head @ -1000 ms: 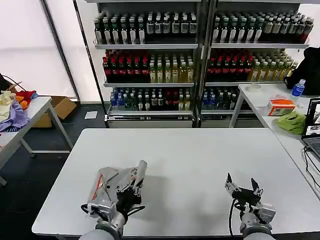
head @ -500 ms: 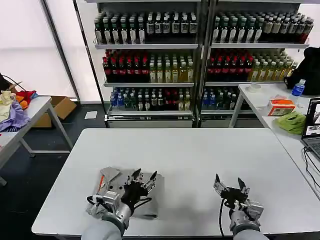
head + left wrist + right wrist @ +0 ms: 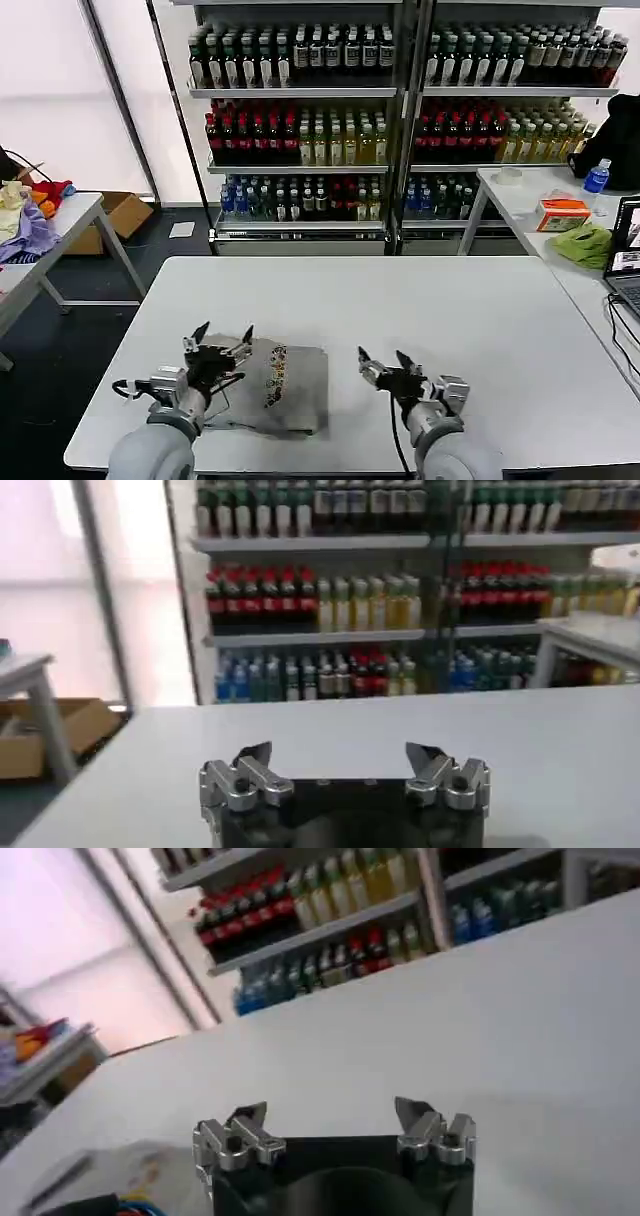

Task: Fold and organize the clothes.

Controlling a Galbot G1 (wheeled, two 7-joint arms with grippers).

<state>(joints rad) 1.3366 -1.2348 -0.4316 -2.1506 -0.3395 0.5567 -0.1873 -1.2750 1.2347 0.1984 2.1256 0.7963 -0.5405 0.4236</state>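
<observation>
A white table [image 3: 420, 300] is seen with a folded light grey shirt [image 3: 285, 385] lying flat near its front edge, between the two arms. The left gripper [image 3: 218, 345] is held just over the shirt's left edge, jaws spread wide and empty; the right gripper [image 3: 387, 362] is held just beside its right edge, equally wide and empty. If an edge is caught by a fingertip, the fold could be dragged open.
</observation>
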